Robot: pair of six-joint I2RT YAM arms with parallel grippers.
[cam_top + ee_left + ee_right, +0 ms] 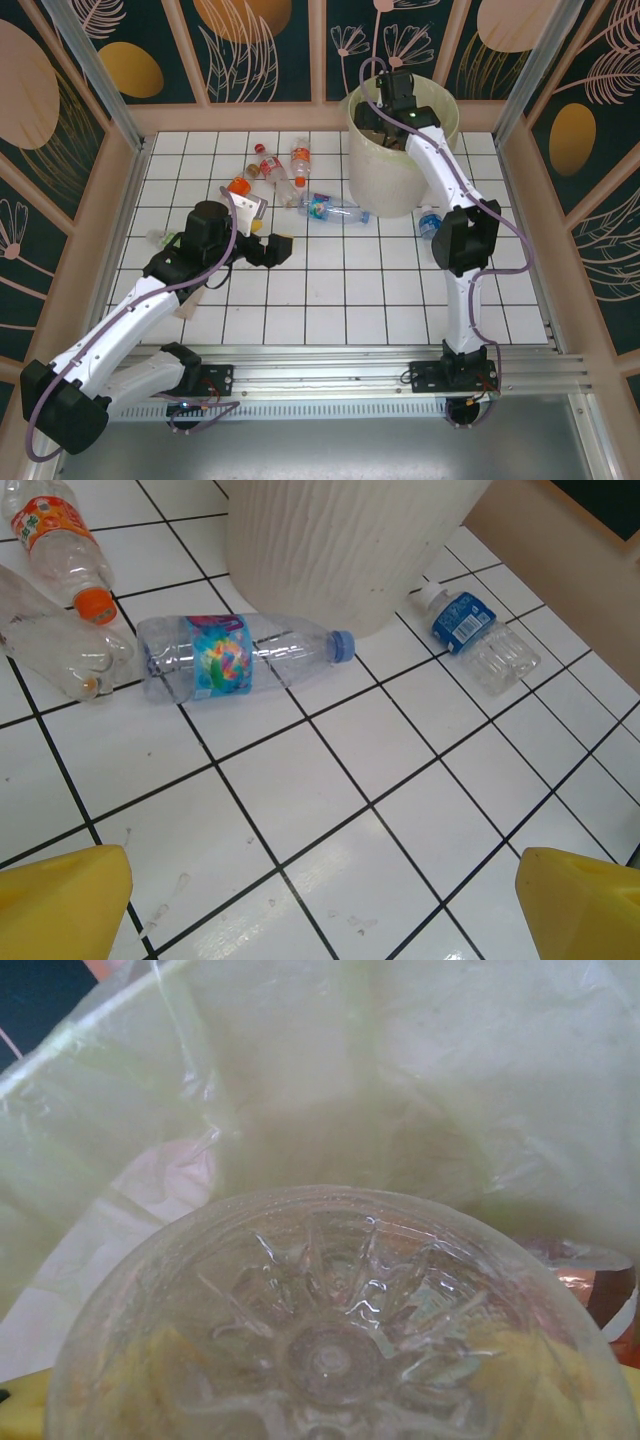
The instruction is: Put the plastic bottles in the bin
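My right gripper [385, 122] is down inside the mouth of the bin [400, 175]. It is opening around a clear plastic bottle [330, 1330] whose moulded base faces the wrist camera, with the yellowish liner bag [450, 1080] behind it. My left gripper [285, 250] hovers open over bare tiles, its yellow fingers [60, 905] wide apart. Ahead of it lie a bottle with a blue-pink label [240, 658], a small blue-labelled bottle [475, 630], an orange-labelled bottle [60, 530] and a clear one [50, 645], all beside the bin's ribbed wall [350, 550].
More bottles with orange labels [285, 165] lie in a cluster left of the bin. The small blue bottle [430, 222] rests close to my right arm's elbow. A wooden frame [130, 200] borders the tiled table on three sides.
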